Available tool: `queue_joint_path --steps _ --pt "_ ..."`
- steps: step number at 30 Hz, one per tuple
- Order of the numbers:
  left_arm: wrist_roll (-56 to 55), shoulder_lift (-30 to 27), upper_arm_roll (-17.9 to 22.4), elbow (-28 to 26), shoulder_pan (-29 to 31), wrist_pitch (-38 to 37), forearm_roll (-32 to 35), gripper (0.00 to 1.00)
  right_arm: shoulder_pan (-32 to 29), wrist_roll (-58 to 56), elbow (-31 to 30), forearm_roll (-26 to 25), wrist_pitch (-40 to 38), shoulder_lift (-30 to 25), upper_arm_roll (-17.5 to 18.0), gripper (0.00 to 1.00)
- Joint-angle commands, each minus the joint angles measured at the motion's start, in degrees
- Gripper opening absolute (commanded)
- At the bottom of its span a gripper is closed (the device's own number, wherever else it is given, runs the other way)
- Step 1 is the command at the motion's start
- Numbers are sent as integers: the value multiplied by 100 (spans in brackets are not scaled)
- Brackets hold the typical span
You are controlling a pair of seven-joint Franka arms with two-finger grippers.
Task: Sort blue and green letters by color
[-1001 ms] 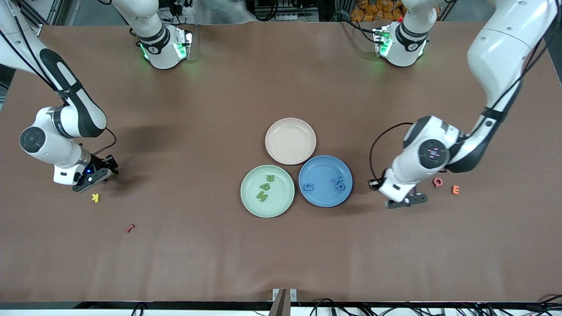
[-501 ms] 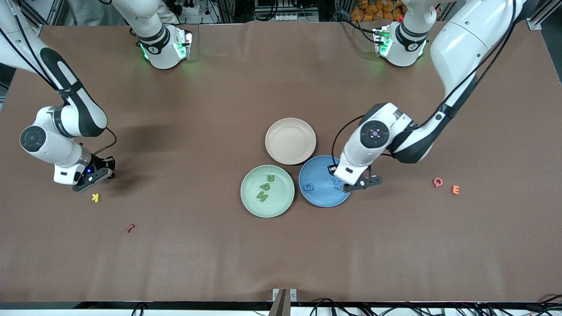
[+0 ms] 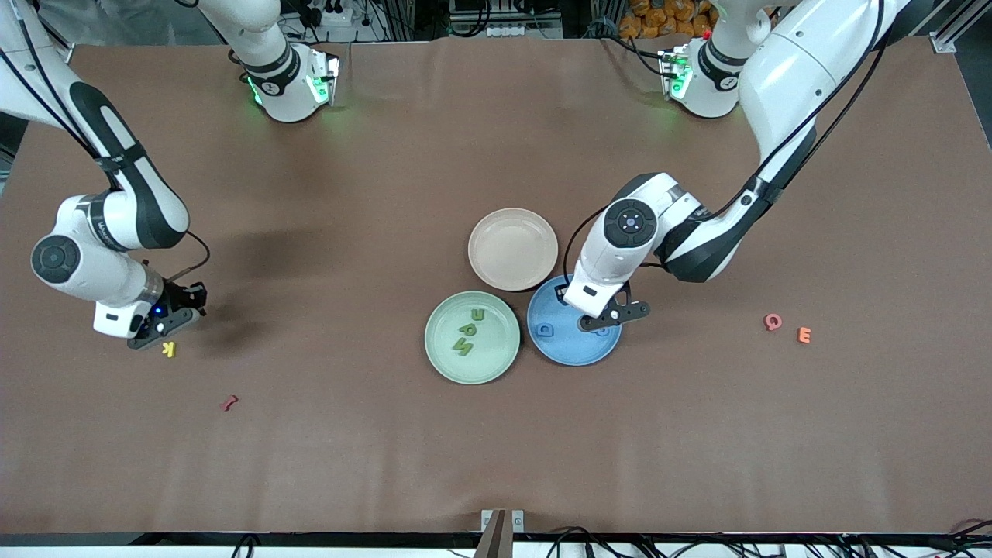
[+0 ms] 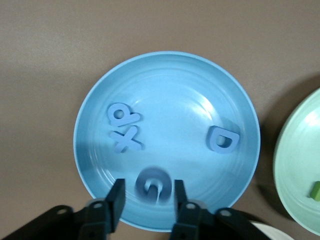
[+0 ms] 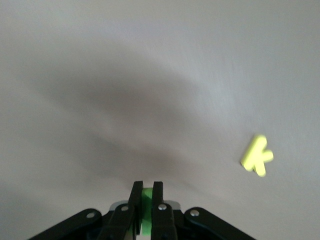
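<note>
Left jaws open over blue G (image 4: 153,184), blurred.

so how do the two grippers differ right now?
The left gripper is over the blue plate, its jaws apart with the blue G between them, just let go or about to be. The right gripper hangs over bare table near the yellow K, at the right arm's end, shut on a green letter. Shared: both point down, and each has one task letter between its fingers.
</note>
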Motion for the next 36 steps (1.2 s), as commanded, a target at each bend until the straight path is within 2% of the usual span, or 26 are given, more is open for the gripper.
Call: queue_joint_path --steps 1,8,10,18,21,26,31,34,35,36 --pt "-47 29 64 103 -62 -116 -27 100 478 1341 521 409 -895 -122 464 0" --pt "23 -58 117 77 130 -125 -18 100 1654 3247 1092 1683 -1107 -104 491 0" --pt "93 -120 135 59 314 -151 -10 100 2032 3906 1338 1886 -1107 -52 491 0" --pt "1313 -428 3 -2 1509 -213 -97 100 3553 6658 2560 1825 -1107 686 395 0" --pt "1736 -472 -111 -29 1993 -230 -106 100 4001 7476 2850 1799 -1037 906 246 0" --pt "2491 -551 -410 -29 2696 -485 -106 100 4495 8145 3167 1781 -844 1196 122 0" --pt "3063 -560 -796 -46 3338 -660 -106 100 4785 8663 3167 1571 -220 1416 122 1" --pt "3362 -638 -911 -64 3497 -932 -106 100 4864 8910 3176 1422 -61 1565 113 19" --pt "3459 -726 -920 -64 3532 -1055 -106 100 4882 8954 3176 1377 -26 1601 113 31" --pt "3564 -770 -920 -64 3567 -1152 -106 100 4891 8972 3176 1342 -8 1644 105 51"
